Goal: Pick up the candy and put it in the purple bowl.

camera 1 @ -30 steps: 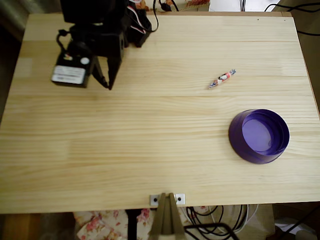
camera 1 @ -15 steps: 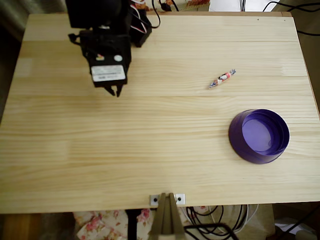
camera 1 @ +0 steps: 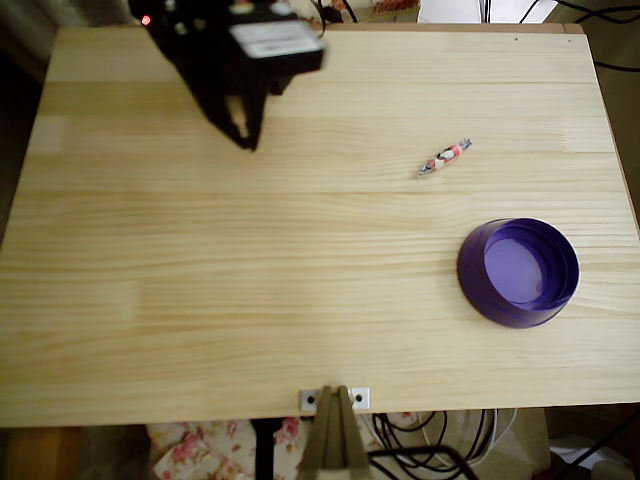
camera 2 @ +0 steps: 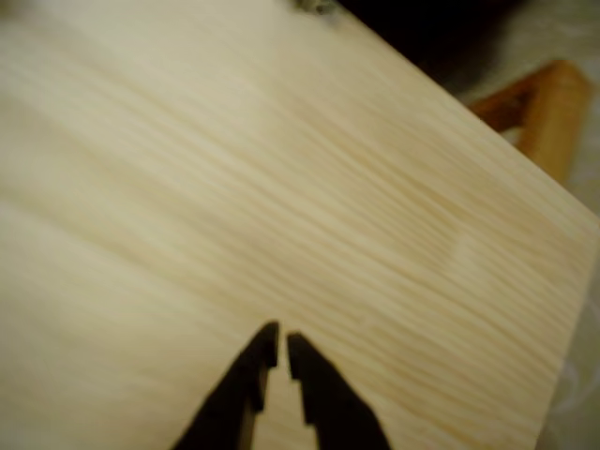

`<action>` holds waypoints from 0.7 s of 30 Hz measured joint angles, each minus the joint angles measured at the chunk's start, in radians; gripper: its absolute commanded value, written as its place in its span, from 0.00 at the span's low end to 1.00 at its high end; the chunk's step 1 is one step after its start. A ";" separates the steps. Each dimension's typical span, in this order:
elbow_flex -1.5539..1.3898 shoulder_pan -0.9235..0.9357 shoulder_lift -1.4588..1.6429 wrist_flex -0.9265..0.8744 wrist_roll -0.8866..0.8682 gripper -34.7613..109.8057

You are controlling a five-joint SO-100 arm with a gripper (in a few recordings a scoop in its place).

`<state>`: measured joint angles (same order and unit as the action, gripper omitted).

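Candy [camera 1: 444,158] lies on the bare bench [camera 1: 300,260], toward the right edge and in the far half, slanted, one twisted end pointing to the far right corner. Purple bowl [camera 1: 518,272] sits near the right edge, closer to the front, apart from the candy, empty inside as far as the overhead view shows.

Pincer [camera 1: 243,128] hangs over the far left part of the bench, well apart from both. In the wrist view the pincer [camera 2: 278,354] is nearly closed, a thin slit between the tips, nothing held; just blurred wood grain below it.

Handling, as a guess: candy is very light, small hard core, crinkly slick wrapper, not fragile. Twisted ends are floppy and likely to slip, so grip the thicker middle, jaws across the short width, square to its long axis. It lies low and flat, so tips must come down almost to the wood; a skewed close could flick it away. Pincer needs opening first.
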<state>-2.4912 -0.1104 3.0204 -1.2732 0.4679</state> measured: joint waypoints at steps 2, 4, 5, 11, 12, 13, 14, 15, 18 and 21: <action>0.067 -0.064 -0.077 -0.026 0.011 0.29; 0.117 -0.146 -0.150 -0.032 0.017 0.29; 0.138 -0.178 -0.189 -0.034 0.026 0.30; 0.253 -0.364 -0.443 -0.032 0.066 0.32; 0.270 -0.387 -0.485 -0.032 0.077 0.32; 0.284 -0.403 -0.523 -0.025 0.083 0.33; 0.295 -0.422 -0.563 -0.014 0.092 0.33; 0.307 -0.437 -0.600 -0.002 0.107 0.33; 0.342 -0.491 -0.698 0.023 0.141 0.34; 0.394 -0.546 -0.790 0.031 0.178 0.35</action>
<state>-2.0970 -0.6565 2.2304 -1.2425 0.6458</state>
